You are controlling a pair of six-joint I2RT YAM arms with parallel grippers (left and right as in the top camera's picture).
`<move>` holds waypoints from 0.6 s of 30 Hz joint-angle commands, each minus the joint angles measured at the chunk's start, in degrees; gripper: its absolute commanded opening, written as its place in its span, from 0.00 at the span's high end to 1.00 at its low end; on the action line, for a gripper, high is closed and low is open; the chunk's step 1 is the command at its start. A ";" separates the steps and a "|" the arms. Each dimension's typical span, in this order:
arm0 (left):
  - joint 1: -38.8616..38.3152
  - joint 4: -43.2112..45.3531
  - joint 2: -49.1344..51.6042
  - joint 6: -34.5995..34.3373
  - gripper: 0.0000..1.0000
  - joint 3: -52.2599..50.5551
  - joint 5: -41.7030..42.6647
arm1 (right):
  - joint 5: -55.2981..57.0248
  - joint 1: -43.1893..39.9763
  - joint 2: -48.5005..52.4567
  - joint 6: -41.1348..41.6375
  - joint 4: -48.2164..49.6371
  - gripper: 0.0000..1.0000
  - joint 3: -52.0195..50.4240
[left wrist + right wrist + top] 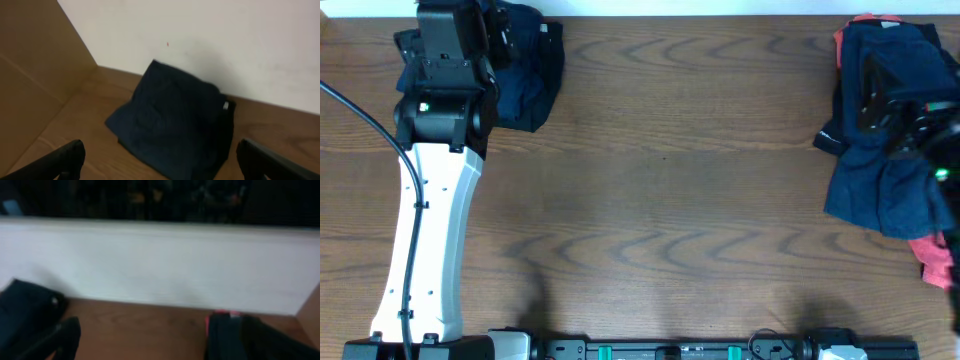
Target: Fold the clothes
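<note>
A folded dark navy garment (528, 65) lies at the table's back left corner. In the left wrist view it (175, 117) rests just ahead of and below my left gripper (160, 162), which is open and holds nothing. A loose pile of clothes (880, 140), mostly dark navy with coral-pink edges (935, 255), covers the right side. My right arm (930, 125) hovers over that pile. In the blurred right wrist view my right gripper (160, 340) is open and empty, with the dark pile (235, 335) under its right finger.
A white wall (160, 265) runs along the table's back edge. A brown cardboard panel (30, 65) stands at the left end. Bare wooden tabletop (670, 180) spans the middle between the folded garment and the pile. The arms' bases (670, 350) sit at the front edge.
</note>
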 commanded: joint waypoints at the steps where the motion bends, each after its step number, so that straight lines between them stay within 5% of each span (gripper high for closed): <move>1: 0.17 -0.55 -0.37 0.55 0.02 -0.04 -0.26 | 2.12 -0.35 -6.16 -0.50 8.66 0.01 -15.08; 11: 0.17 -0.55 -0.37 0.52 0.02 -0.04 -0.26 | -3.10 -0.17 -24.30 -0.46 44.94 0.01 -60.30; 18: 0.17 -0.55 -0.37 0.52 0.02 -0.04 -0.26 | -3.23 0.92 -40.39 2.23 47.60 0.01 -77.70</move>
